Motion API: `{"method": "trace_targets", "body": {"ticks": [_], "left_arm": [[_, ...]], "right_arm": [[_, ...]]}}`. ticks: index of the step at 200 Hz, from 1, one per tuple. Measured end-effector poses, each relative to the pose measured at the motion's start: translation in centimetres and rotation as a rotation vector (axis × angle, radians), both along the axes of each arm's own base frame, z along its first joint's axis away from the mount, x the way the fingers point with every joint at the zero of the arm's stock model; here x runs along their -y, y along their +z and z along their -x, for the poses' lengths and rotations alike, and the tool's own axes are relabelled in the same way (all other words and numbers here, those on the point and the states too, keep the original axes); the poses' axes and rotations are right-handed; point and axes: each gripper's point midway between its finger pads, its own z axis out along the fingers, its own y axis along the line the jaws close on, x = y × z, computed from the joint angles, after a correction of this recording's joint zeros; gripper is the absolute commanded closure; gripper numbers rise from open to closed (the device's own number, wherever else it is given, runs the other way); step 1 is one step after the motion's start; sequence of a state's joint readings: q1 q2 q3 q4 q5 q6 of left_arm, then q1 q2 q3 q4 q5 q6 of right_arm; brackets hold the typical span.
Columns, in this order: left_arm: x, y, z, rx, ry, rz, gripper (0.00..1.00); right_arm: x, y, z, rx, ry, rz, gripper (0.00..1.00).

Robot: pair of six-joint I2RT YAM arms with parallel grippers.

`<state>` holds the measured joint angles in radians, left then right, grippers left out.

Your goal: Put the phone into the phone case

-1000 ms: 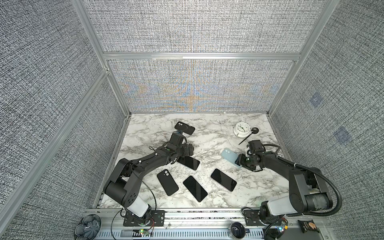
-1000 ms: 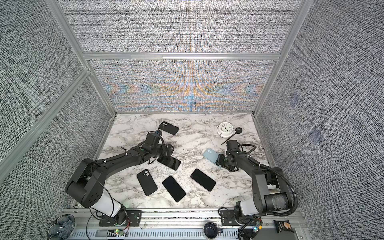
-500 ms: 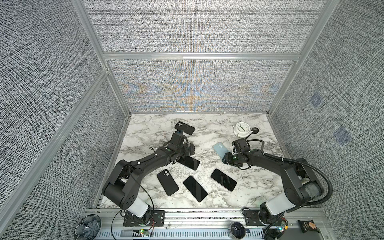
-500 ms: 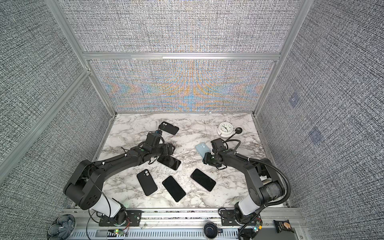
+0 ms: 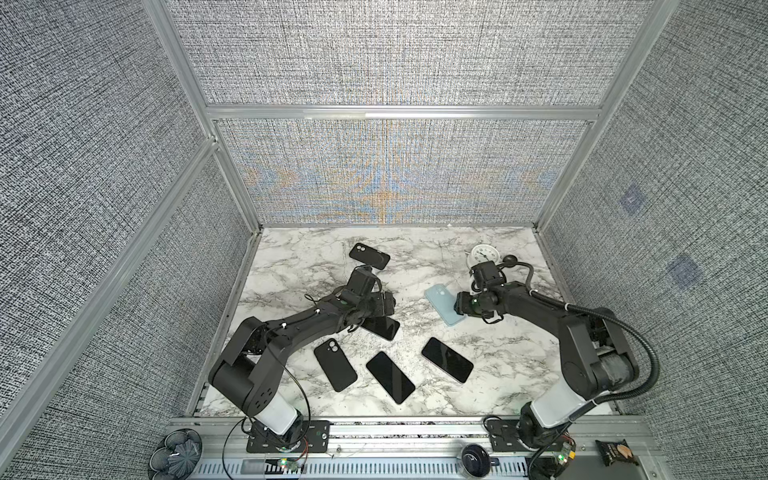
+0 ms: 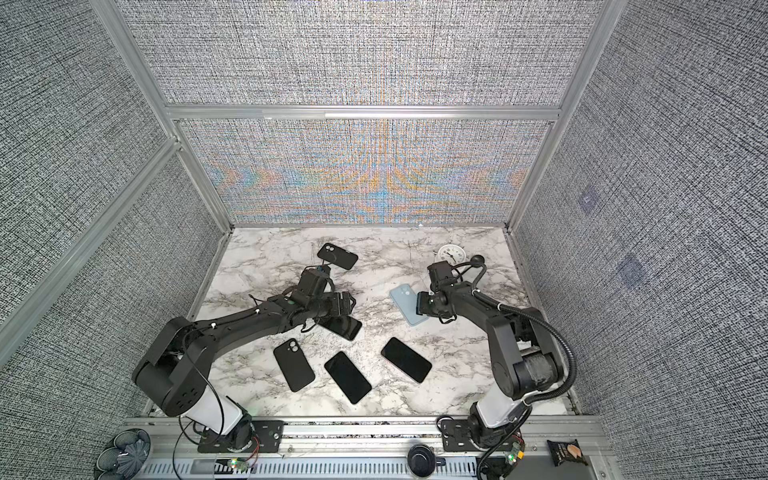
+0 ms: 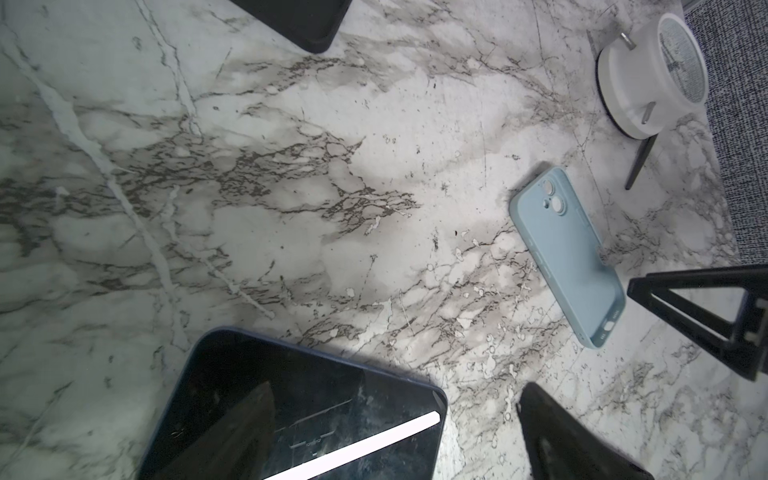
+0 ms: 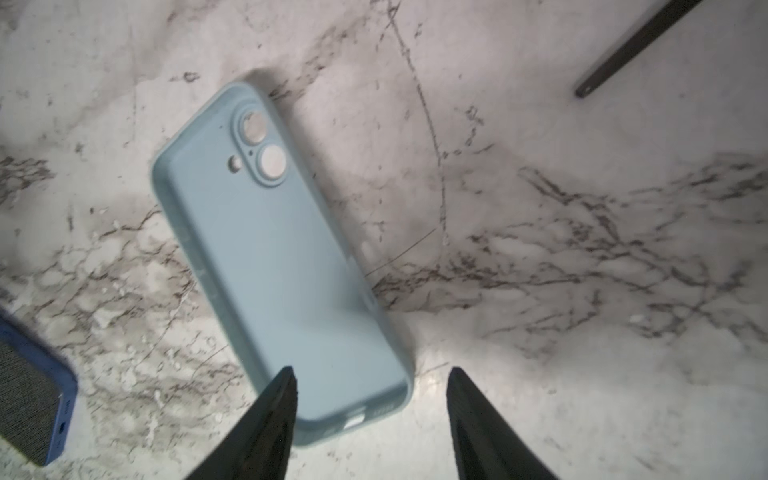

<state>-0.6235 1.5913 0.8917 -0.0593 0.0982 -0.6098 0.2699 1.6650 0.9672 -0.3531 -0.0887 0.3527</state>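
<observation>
Your right gripper (image 8: 370,374) has jaws spread apart, blue phone case (image 8: 282,266) lying flat just below its tips.

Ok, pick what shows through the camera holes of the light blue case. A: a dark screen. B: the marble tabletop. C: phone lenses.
B: in the right wrist view the holes in the light blue case show the same pale surface as the marble tabletop around it, so it holds no phone.
</observation>
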Motion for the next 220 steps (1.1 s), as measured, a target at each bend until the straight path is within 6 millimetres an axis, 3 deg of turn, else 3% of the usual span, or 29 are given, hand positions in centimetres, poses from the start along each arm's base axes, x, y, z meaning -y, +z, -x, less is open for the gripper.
{"method": "trace_targets", "body": {"ticks": [56, 173, 194, 220], "left_arm": [[0.4, -0.1, 0.4, -0.006, -0.019, 0.019, 0.02], [0.0, -0.5, 1.0, -0.014, -0.001, 0.034, 0.02], [0.2, -0.4, 1.1, -0.020, -0.012, 0.046, 0.02], [0.5, 0.0, 1.7, -0.034, -0.031, 0.068, 0.02]], "right_arm": [[-1.3, -1.4, 0.2, -0.042, 0.042, -0.028, 0.40], [-5.5, -1.2, 2.1, -0.055, 0.136, -0.045, 0.40], [-5.1, 0.3, 3.3, -0.039, 0.143, -0.037, 0.34], [-4.4, 2.0, 7.0, -0.024, 0.181, -0.016, 0.28]]}}
